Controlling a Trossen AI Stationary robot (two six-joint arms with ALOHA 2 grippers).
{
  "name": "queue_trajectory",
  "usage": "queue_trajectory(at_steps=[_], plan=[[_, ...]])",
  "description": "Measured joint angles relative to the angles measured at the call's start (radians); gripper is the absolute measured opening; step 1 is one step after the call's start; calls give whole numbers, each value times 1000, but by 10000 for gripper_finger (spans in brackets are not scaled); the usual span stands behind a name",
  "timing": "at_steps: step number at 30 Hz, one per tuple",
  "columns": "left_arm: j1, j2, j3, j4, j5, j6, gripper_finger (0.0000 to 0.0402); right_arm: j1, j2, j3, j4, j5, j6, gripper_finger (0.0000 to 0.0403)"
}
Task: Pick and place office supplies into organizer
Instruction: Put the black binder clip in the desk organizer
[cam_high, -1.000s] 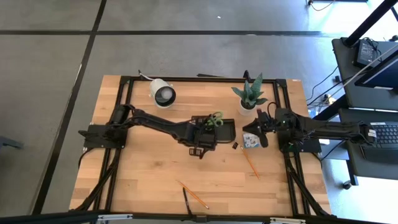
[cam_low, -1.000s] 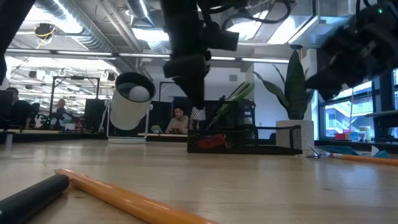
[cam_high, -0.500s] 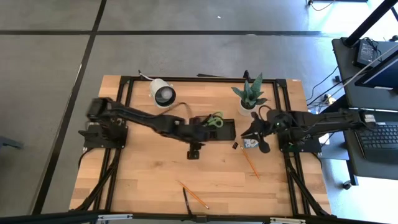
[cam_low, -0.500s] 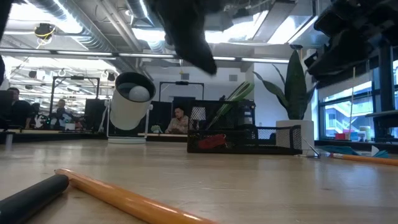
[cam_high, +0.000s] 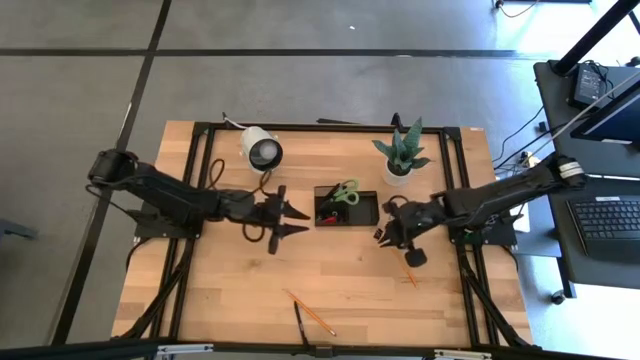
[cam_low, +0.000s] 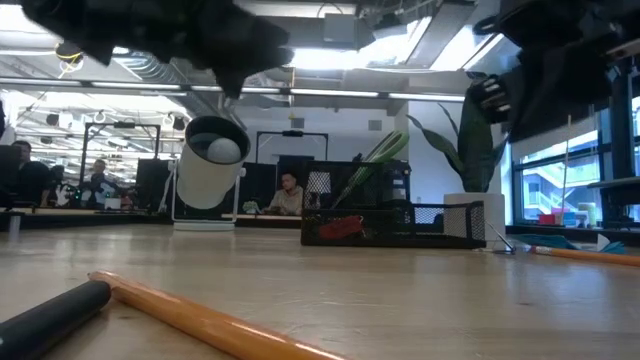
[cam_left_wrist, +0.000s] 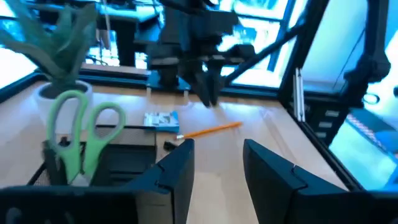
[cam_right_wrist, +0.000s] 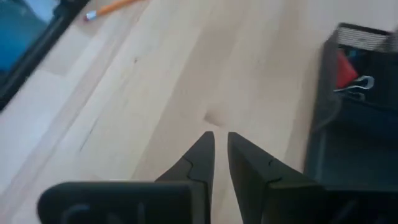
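While both arms hung over the wooden table (cam_high: 240, 270), the left gripper (cam_high: 292, 219) sat just at nine o'clock of the black mesh organizer (cam_high: 366, 211), its two fingers spread apart and holding nothing. Green-handled scissors (cam_high: 345, 193) stood upright in the organizer, handles up. Between four and five o'clock of the organizer, the right gripper (cam_right_wrist: 221, 149) hovered low over bare wood with its fingers nearly pressed together, a thin gap between them, pinching nothing. A tiny black clip (cam_high: 378, 235) lay just beside that gripper, and one orange pencil (cam_high: 411, 273) lay at five o'clock of it. In the left wrist view a small blue pad (cam_left_wrist: 161, 119) rested on the table beyond the organizer. Another orange pencil (cam_high: 310, 313) and a black pen (cam_high: 299, 322) lay near the table's six o'clock edge, well apart from the organizer.
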Motion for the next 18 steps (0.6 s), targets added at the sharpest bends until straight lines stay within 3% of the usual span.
queue_trajectory(at_steps=[5, 8, 12, 18], plan=[[0, -16, -77, 77, -2, -29, 130, 3, 153, 114, -80, 93, -38, 51], [0, -16, -82, 68, -2, -29, 130, 2, 217, 168, -60, 133, 40, 51], [0, -16, -82, 57, -1, -25, 130, 1, 268, 235, -63, 135, 79, 51], [2, -16, -82, 58, -2, -21, 130, 1, 288, 268, -81, 66, -41, 51]])
